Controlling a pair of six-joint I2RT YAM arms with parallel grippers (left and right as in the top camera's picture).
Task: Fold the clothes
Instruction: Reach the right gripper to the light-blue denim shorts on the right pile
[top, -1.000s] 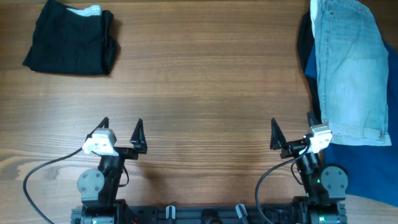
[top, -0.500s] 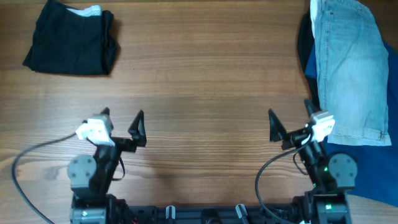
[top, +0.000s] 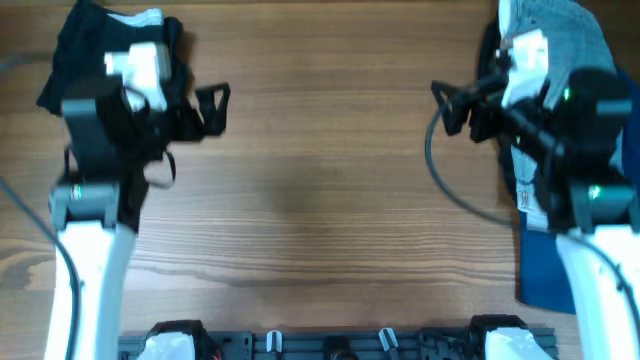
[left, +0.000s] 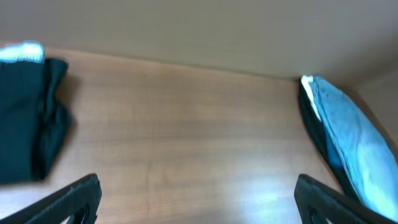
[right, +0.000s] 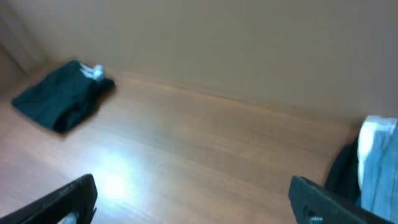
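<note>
The clothes, faded light-blue denim pants (top: 585, 35), lie at the table's far right on a dark navy cloth (top: 545, 270), largely covered by my raised right arm in the overhead view. They show as a pale blue mound (left: 354, 143) in the left wrist view and at the right edge (right: 376, 162) in the right wrist view. My left gripper (top: 188, 105) hangs open over the far left, beside the black garment. My right gripper (top: 473, 100) hangs open just left of the pants. Both (left: 199, 205) (right: 193, 202) are high above bare wood, holding nothing.
A black folded garment (top: 90, 25) with a white label lies at the far left corner, also seen in the wrist views (left: 25, 124) (right: 62, 93). Bare wooden table (top: 320, 180) spreads between the arms. A plain wall stands behind the table's far edge.
Both arms have risen from their low pose at the near edge and reached out towards the far side. Both grippers have stayed open.
</note>
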